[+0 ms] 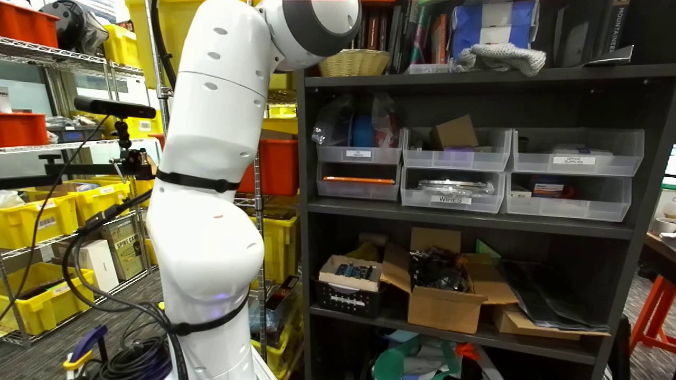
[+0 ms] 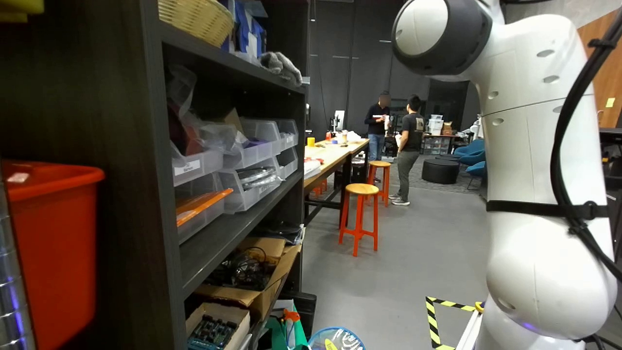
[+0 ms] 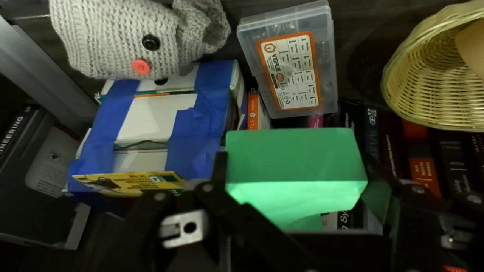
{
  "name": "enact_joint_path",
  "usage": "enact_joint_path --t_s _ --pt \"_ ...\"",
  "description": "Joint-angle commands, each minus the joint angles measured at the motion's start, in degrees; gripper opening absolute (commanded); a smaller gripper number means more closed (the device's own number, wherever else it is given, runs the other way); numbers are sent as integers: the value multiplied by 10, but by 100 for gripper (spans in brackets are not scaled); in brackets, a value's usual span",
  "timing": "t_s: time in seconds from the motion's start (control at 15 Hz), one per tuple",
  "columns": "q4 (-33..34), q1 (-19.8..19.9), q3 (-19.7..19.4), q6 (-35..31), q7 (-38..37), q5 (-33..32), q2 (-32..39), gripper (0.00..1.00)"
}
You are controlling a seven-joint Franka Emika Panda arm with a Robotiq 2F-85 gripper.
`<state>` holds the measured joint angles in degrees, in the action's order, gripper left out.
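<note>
I can see a green block [image 3: 295,156] just right of and below the centre of the wrist view, pinched between the fingers [image 3: 219,168] of the gripper [image 3: 297,177], one against its left side and one against its right; the gripper hides its lowest part, so I can't tell what it touches underneath. Left of it sits a blue-taped bundle [image 3: 157,117], and above that, in the upper left, there's a grey knitted piece [image 3: 109,37] with a red button [image 3: 141,66] on it. A clear plastic case [image 3: 289,60] lies at the top, above the block, while a woven basket [image 3: 427,90] fills the upper right corner and books [image 3: 421,166] show their spines below it. In an exterior view the white arm [image 1: 206,158] rises left of centre, and a dark shelf unit [image 1: 475,219] with two rows of clear bins [image 1: 475,161] takes up the right half.
</note>
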<state>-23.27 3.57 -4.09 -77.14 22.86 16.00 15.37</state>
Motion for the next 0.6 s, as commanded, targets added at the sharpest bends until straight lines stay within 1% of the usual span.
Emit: enact_joint_path --t_s 0.0,0.33,0.4,0.47,0.53 --pt "-22 1 0 -15 -8 0 -17 56" --pt "-22 -4 -2 -29 -10 -10 -11 56" --pt "66 20 26 8 -20 -15 38 56" --pt "-21 -1 1 -28 -9 -12 -10 56" --pt "-19 1 3 -30 -9 -13 -8 56"
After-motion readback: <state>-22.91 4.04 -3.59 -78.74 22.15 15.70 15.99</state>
